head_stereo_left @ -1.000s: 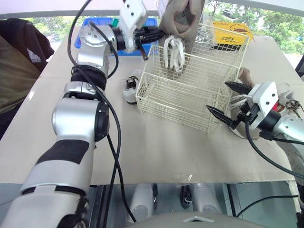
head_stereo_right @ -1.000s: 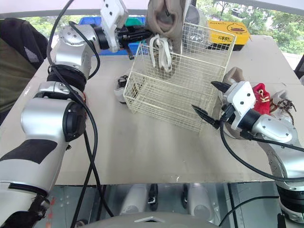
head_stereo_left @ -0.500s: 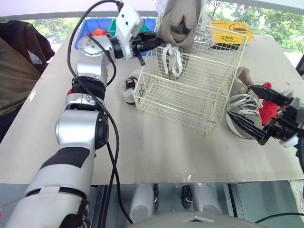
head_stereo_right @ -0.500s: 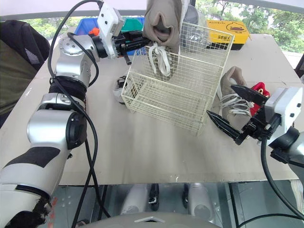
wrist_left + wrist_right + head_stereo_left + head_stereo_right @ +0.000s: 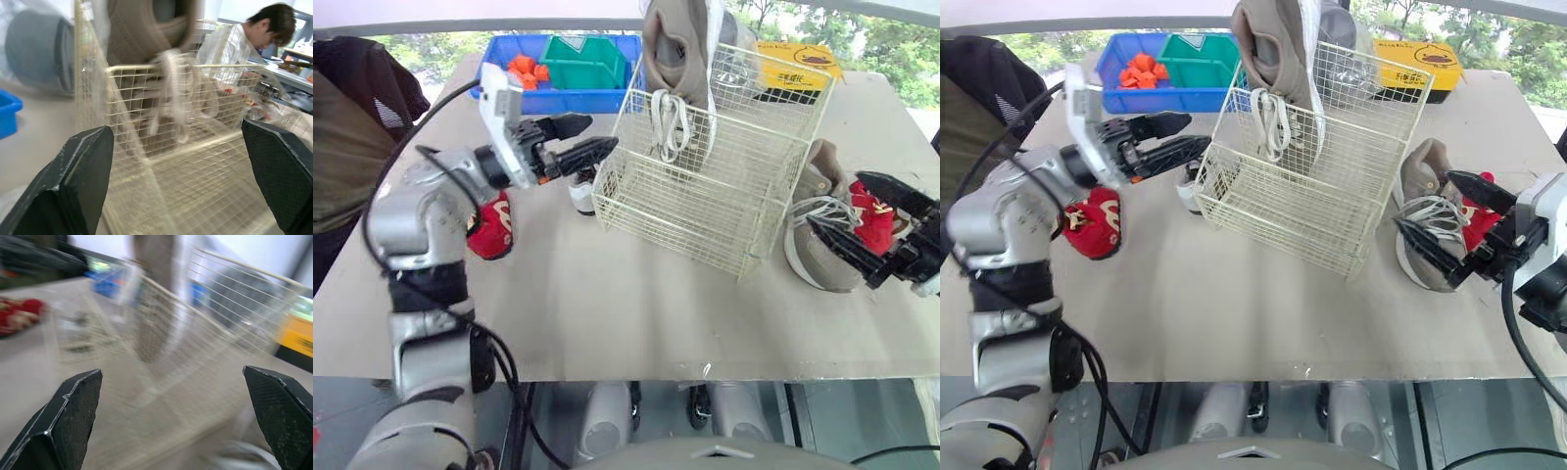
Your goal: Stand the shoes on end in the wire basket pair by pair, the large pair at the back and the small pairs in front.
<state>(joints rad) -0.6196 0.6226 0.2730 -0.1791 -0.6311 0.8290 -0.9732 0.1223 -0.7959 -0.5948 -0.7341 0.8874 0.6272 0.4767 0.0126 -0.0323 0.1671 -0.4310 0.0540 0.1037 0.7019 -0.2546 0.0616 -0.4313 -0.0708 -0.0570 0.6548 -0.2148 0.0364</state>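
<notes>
Left of the wire basket [image 5: 705,211], noted left gripper [image 5: 604,131] drawn back, spread wide and empty, large grey shoe [image 5: 675,49] left on end at the basket's far side, and right gripper [image 5: 834,200], also spread, shifted right beside the mate [image 5: 813,257], probably next.

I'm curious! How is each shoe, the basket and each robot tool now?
White wire basket: holds one shoe.
Large grey laced shoe: on end in basket.
Second large grey shoe: lying on table.
Small red shoe: on table.
Small white shoe: on table.
Left tool: open, empty.
Right tool: open, empty.
</notes>
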